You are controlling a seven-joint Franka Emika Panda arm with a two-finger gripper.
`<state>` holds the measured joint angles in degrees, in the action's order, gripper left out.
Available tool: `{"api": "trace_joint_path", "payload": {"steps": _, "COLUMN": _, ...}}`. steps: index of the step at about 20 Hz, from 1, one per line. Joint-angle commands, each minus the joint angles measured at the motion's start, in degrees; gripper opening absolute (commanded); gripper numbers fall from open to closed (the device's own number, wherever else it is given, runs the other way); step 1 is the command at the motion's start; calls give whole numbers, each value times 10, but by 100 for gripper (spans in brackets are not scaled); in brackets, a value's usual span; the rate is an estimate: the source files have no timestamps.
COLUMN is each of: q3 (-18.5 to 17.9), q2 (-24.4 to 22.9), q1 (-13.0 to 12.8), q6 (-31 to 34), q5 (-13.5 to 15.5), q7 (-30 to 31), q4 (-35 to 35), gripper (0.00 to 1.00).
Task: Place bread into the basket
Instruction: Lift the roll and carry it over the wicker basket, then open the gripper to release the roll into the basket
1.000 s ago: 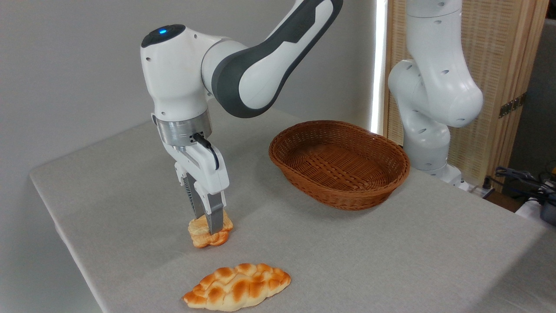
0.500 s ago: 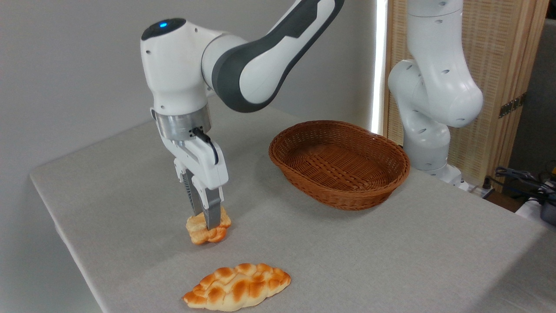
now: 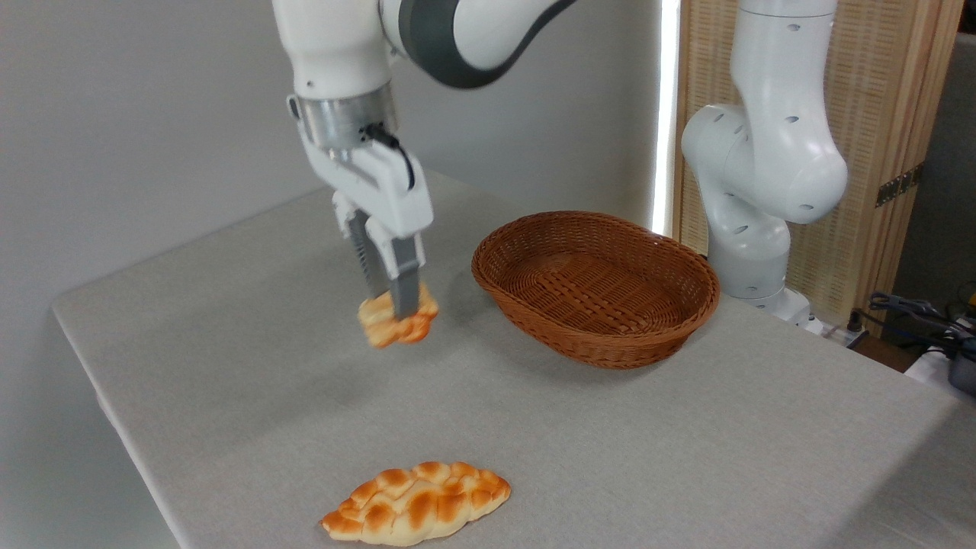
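The gripper pinches the bread above the table; best clear the basket rim before releasing.

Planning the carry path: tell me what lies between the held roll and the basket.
Nothing: the camera view shows only bare table between the roll in the gripper and the basket.

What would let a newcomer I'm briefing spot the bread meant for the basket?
Start at the brown wicker basket on the grey table. Just left of it, the gripper holds a small roll in the air. Unlike the long braided loaf lying near the front edge, it is short and chunky.
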<state>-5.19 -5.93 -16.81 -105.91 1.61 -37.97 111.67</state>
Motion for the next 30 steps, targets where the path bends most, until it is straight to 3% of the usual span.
{"api": "trace_joint_path", "payload": {"steps": 1, "q3": -1, "q2": -42, "q1": -17, "q6": 81, "q5": 1, "q7": 4, "q4": 13, "gripper": 51}}
{"api": "trace_joint_path", "payload": {"steps": 3, "q3": 0, "q2": -68, "q1": -18, "q6": 114, "q5": 4, "q7": 4, "q4": 28, "gripper": 52}}
{"api": "trace_joint_path", "payload": {"steps": 6, "q3": -3, "q2": -111, "q1": -18, "q6": 144, "q5": 33, "q7": 5, "q4": 72, "gripper": 57}}
{"api": "trace_joint_path", "payload": {"steps": 9, "q3": -3, "q2": -142, "q1": -20, "q6": 147, "q5": 34, "q7": 29, "q4": 118, "gripper": 59}}
{"api": "trace_joint_path", "payload": {"steps": 10, "q3": -3, "q2": -145, "q1": -29, "q6": 148, "q5": 34, "q7": 46, "q4": 126, "gripper": 65}}
{"api": "trace_joint_path", "payload": {"steps": 15, "q3": -2, "q2": -146, "q1": -47, "q6": 183, "q5": 36, "q7": 84, "q4": 139, "gripper": 70}}
{"api": "trace_joint_path", "payload": {"steps": 17, "q3": -2, "q2": -145, "q1": -48, "q6": 199, "q5": 55, "q7": 83, "q4": 141, "gripper": 78}}
{"api": "trace_joint_path", "payload": {"steps": 18, "q3": -1, "q2": -143, "q1": -48, "q6": 201, "q5": 62, "q7": 83, "q4": 141, "gripper": 85}}
{"api": "trace_joint_path", "payload": {"steps": 19, "q3": -1, "q2": -141, "q1": -51, "q6": 200, "q5": 64, "q7": 84, "q4": 141, "gripper": 98}}
{"api": "trace_joint_path", "payload": {"steps": 20, "q3": -1, "q2": -138, "q1": -58, "q6": 200, "q5": 64, "q7": 84, "q4": 141, "gripper": 100}}
{"api": "trace_joint_path", "payload": {"steps": 30, "q3": 5, "q2": -97, "q1": -67, "q6": 186, "q5": 61, "q7": 79, "q4": 136, "gripper": 100}}
